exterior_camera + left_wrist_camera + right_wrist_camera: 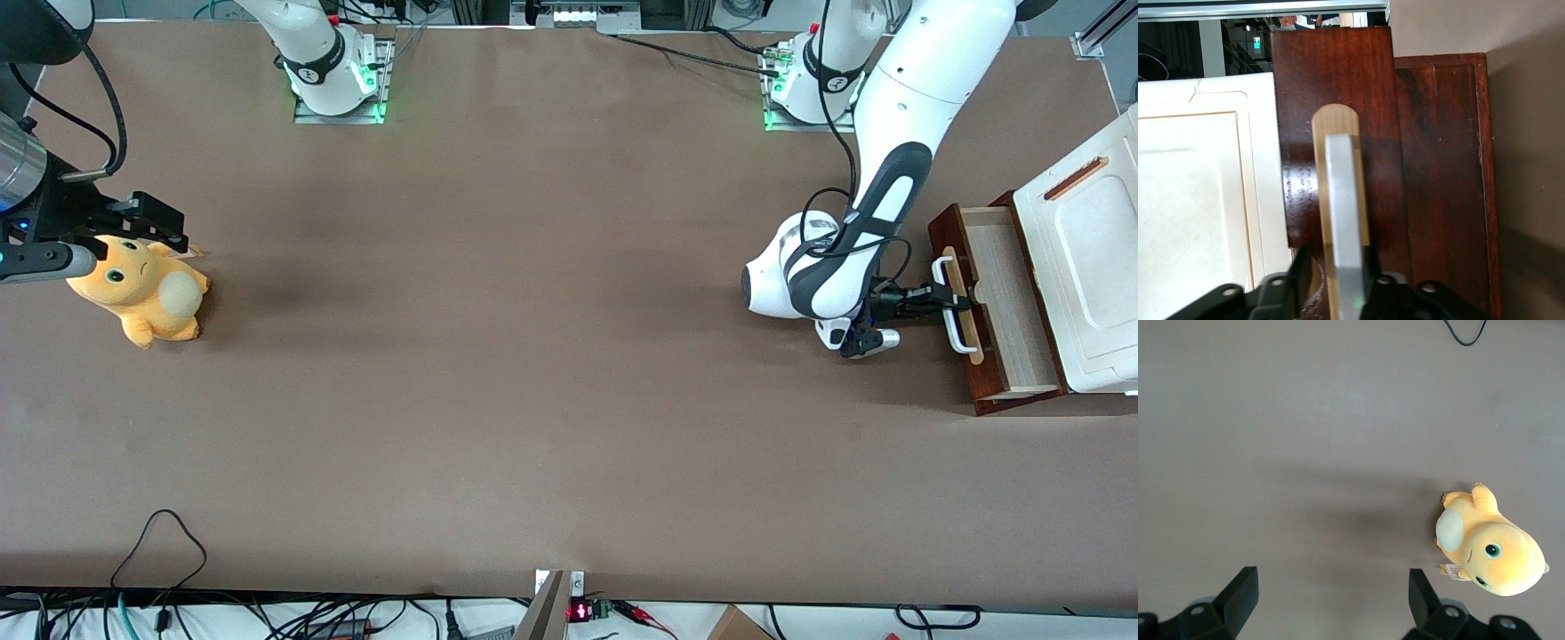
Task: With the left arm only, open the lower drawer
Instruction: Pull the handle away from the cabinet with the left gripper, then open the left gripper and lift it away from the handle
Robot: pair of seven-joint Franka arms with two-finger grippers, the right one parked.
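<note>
The big worktop [533, 356] holds a white cabinet [1085, 267] at the working arm's end. Its lower drawer [996, 302] already sticks out a good way, so little pulling looks left. The hand [933, 298] is around the white handle [948, 307].

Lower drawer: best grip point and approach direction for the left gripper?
Take the white loop handle at its middle, coming level from in front of the lower drawer. The handle stands off the pale strip, leaving a gap for a finger, and runs across the pull direction. The left gripper sits there now, fingers either side of the bar.
</note>
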